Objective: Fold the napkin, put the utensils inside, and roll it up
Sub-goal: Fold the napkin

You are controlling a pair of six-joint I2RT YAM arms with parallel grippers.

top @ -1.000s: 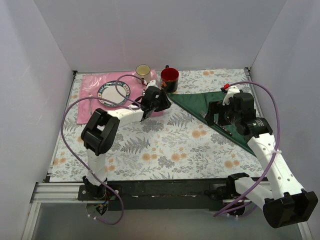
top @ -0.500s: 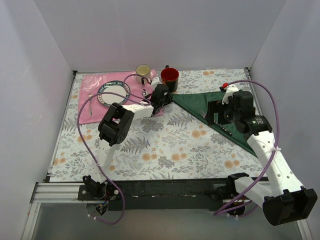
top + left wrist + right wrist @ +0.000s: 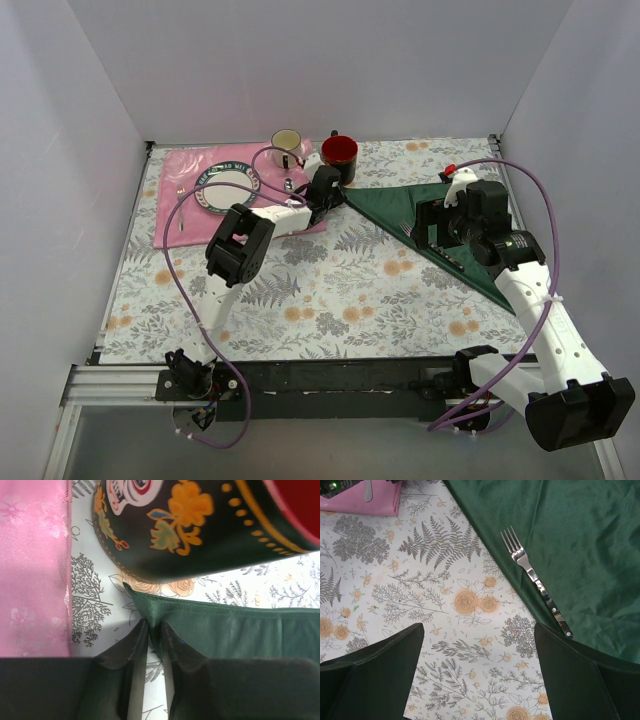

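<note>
The dark green napkin lies folded into a triangle at the right of the table. Its left corner sits by the black flowered mug. My left gripper is shut on that corner, with green cloth pinched between its fingers. A fork with a silver head and a dark riveted handle lies on the napkin near its lower edge. My right gripper hovers above the fork, open and empty, with its fingers wide apart. I see no other utensils on the napkin.
A pink placemat at the back left holds a plate and a small silver fork. A cream mug and the red-lined mug stand at the back. White walls enclose three sides.
My left gripper has moved farther back to the napkin's left corner and closed on it. The right arm has barely moved.
</note>
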